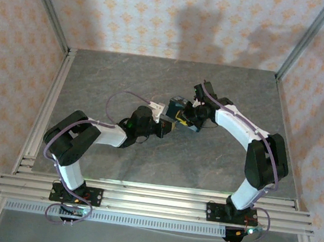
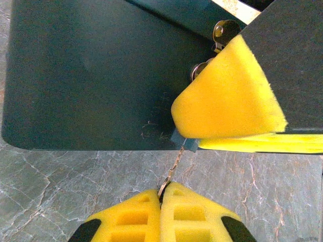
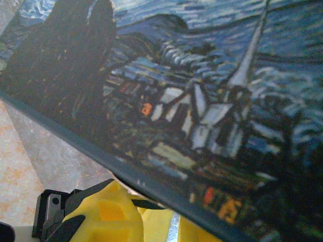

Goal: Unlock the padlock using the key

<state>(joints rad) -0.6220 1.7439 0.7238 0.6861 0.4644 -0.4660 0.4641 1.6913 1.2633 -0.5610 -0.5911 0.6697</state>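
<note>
In the left wrist view my left gripper [image 2: 162, 195] is shut on the thin silvery key [image 2: 172, 170]. The key's tip reaches up to a corner of the small blue padlock [image 2: 183, 141]. The padlock is pinched between the yellow pads [image 2: 227, 106] of my right gripper, and most of its body is hidden by them. A metal loop [image 2: 223, 31] shows above that pad. From above, the left gripper [image 1: 170, 127] and right gripper [image 1: 191, 118] meet nose to nose at mid-table. The right gripper [image 3: 151, 224] sits under the tin's edge in its own view.
The Starry-Night-print blue tin box [image 3: 202, 91] lies right by both grippers; its dark side [image 2: 91, 75] looms just behind the padlock, and from above the tin box [image 1: 177, 106] is at the table's middle. The grey marbled table [image 1: 126, 74] is fenced by rails and patterned walls.
</note>
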